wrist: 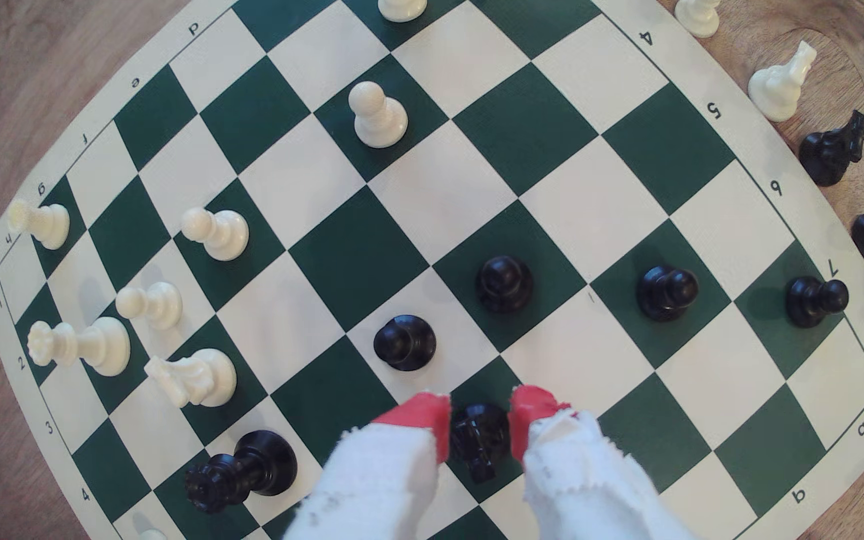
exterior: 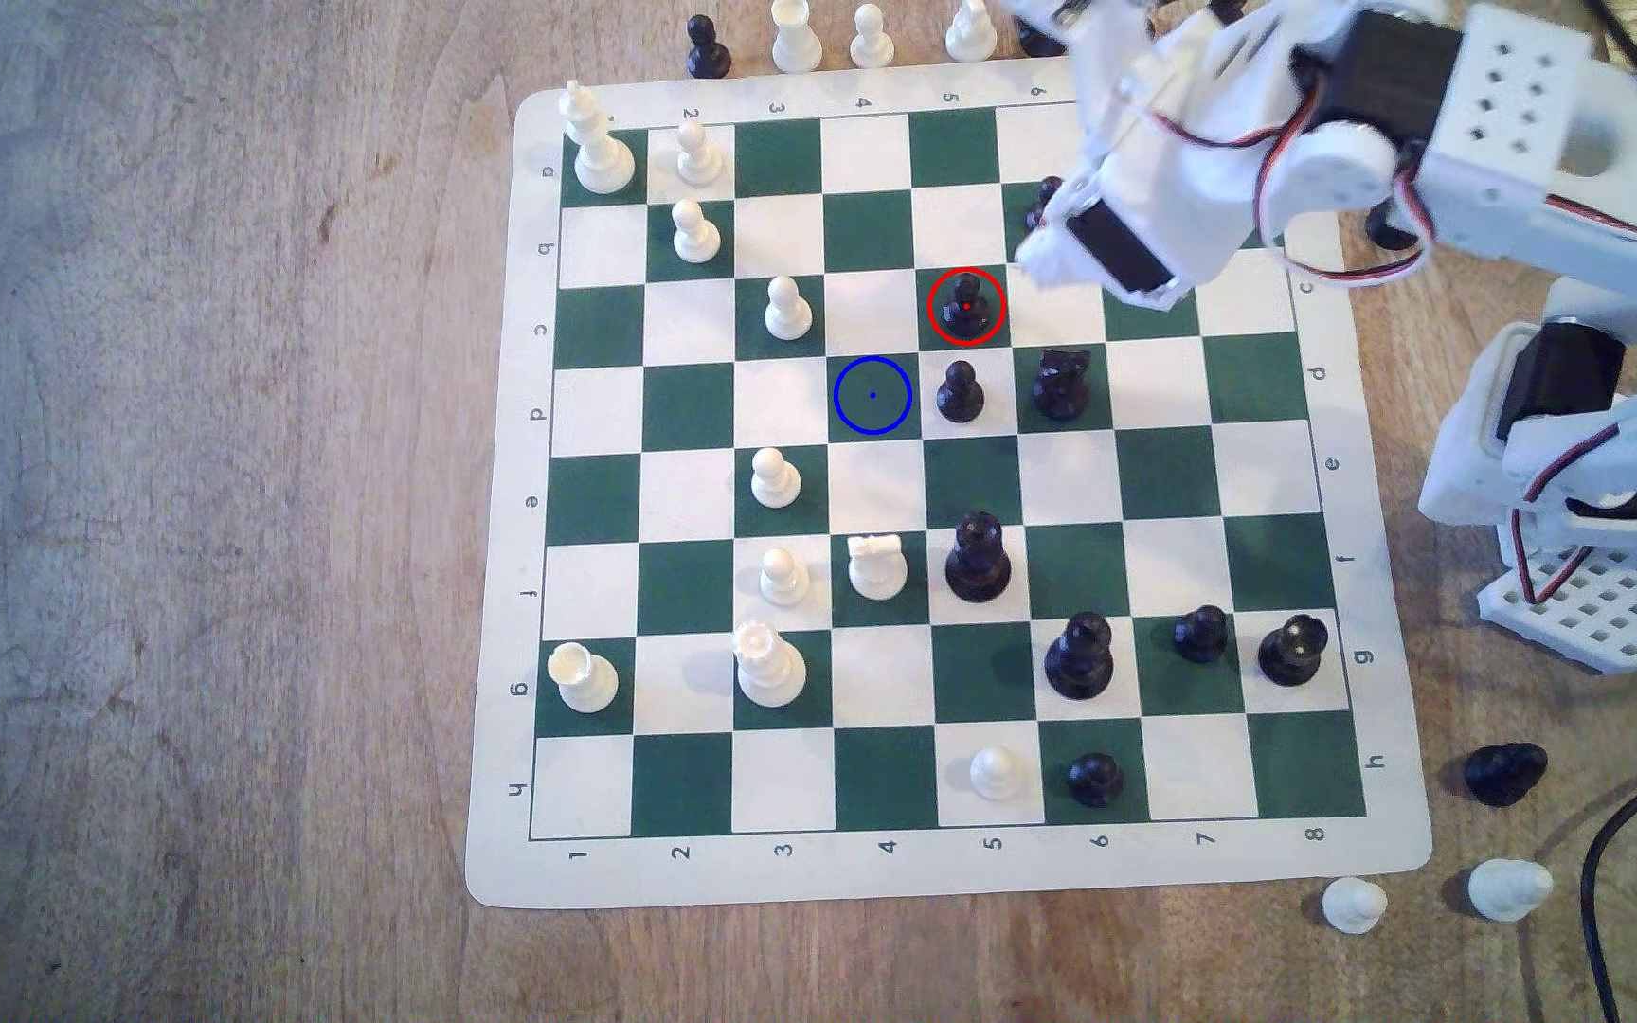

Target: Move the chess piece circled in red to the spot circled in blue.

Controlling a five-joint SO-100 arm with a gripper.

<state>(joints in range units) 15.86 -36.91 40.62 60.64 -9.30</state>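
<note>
1. The chessboard carries printed numbers 1 to 8 along its near cream border in the exterior view.
2. Its far border reads 2, 3, 4, 5 and 6.
3. Its side borders carry small letters, among them c, d, e, f, g and h.
4. In the wrist view, readable border marks include 4, 5, 6, 7, 8, a and b.

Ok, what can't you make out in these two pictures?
Exterior view: small black piece, half hidden by the white arm; type unclear.
Wrist view: jagged black knight, sides covered by the red-tipped white gripper.
Exterior view: tall cream-white piece, top cut off by the upper frame edge.
</note>
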